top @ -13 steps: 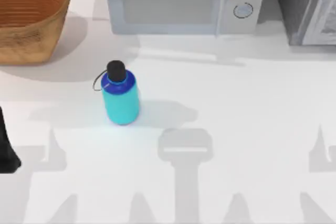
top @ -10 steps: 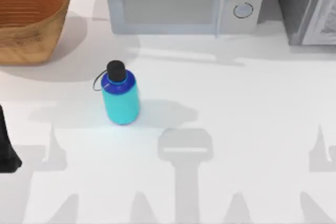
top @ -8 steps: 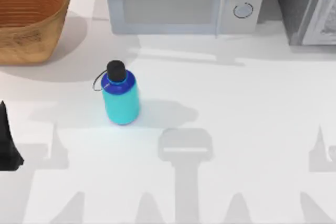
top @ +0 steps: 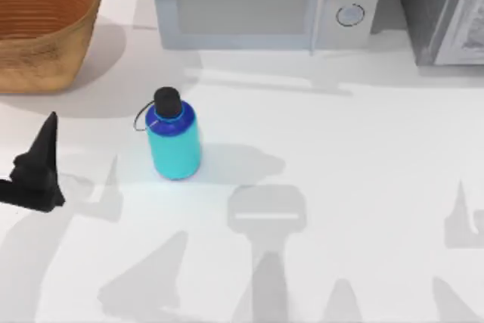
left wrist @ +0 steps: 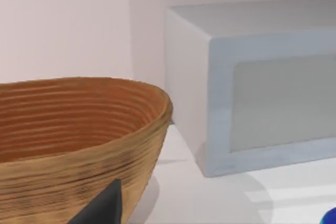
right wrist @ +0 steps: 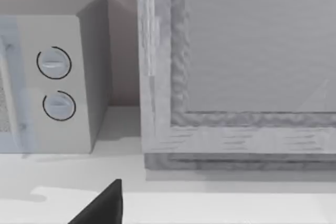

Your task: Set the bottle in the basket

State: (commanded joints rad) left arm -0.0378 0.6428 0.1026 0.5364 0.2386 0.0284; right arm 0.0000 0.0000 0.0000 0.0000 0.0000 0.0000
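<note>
The bottle [top: 175, 141] stands upright on the white table, cyan with a dark blue shoulder, a black cap and a thin loop strap. A sliver of its blue shows in the left wrist view [left wrist: 331, 217]. The wicker basket [top: 45, 51] sits at the table's far left corner and looms close in the left wrist view [left wrist: 79, 145]. My left gripper [top: 38, 160] hovers to the left of the bottle, below the basket, open and holding nothing. One dark fingertip [left wrist: 105, 208] points toward the basket. My right gripper is parked, and one fingertip [right wrist: 105, 205] shows in its wrist view.
A grey microwave [top: 265, 1] stands at the back centre, behind the bottle. A grey cabinet [top: 446, 9] fills the back right corner. Open table lies between the bottle and the basket.
My left gripper has come in from the left edge, moving up and to the right toward the bottle. The bottle and the basket have not moved.
</note>
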